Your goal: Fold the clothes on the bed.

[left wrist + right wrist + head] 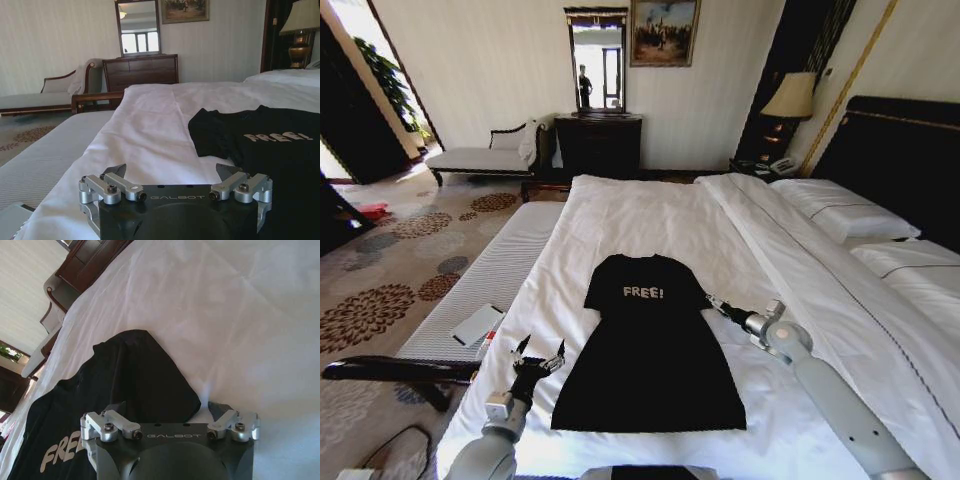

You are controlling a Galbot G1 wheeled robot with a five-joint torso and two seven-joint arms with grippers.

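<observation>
The black T-shirt (650, 345) lies flat on the bed (650, 215) (lettering up). The left gripper (541, 357), fingers spread, hovers beside its left side edge. The right wrist view shows the right gripper (170, 412) spread at the sleeve (150, 375).
</observation>
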